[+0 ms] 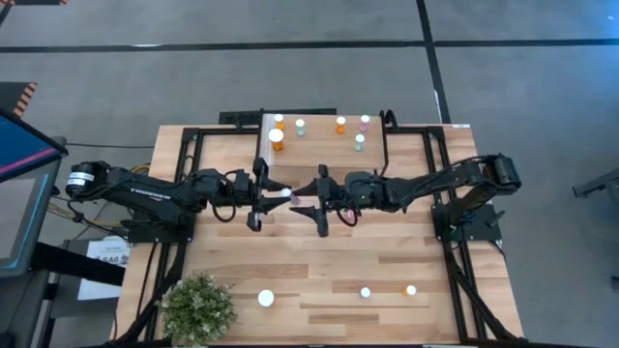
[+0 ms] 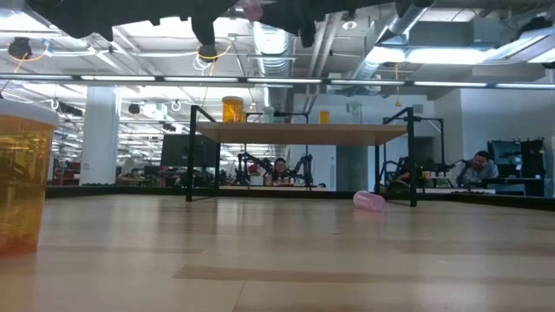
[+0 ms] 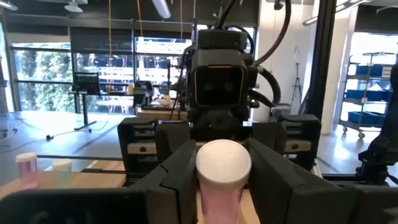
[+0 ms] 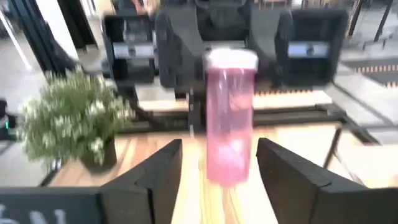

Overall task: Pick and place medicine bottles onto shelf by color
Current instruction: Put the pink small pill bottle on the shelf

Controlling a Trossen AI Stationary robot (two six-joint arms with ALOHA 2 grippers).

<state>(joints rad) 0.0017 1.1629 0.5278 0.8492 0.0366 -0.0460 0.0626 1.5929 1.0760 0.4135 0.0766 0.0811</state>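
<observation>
My left gripper (image 1: 279, 197) hangs over the table's middle, shut on a pink medicine bottle (image 4: 229, 124) with a white cap. My right gripper (image 4: 219, 171) faces it, open, its fingers on either side of the bottle's bottom end without clearly touching. The shelf (image 1: 324, 145) stands at the far edge and carries several bottles: orange ones (image 1: 278, 138), two green ones (image 1: 360, 141), a pink one (image 1: 365, 122). Three more bottles (image 1: 366, 292) stand near the table's near edge. Another pink bottle (image 2: 368, 201) lies on its side on the tabletop in front of the shelf. My left gripper pinches the pink bottle at its white-capped end (image 3: 224, 163) between the two fingers (image 3: 177, 177), coming level from the table's left. The bottle is lifted clear of the table and is held roughly upright, its pink body (image 4: 229, 155) pointing down.
A potted plant (image 1: 198, 307) sits at the near left corner. A large orange bottle (image 2: 22, 182) stands close to the low camera. Black frame rails (image 1: 184, 184) run along the table's sides. People sit in the room behind.
</observation>
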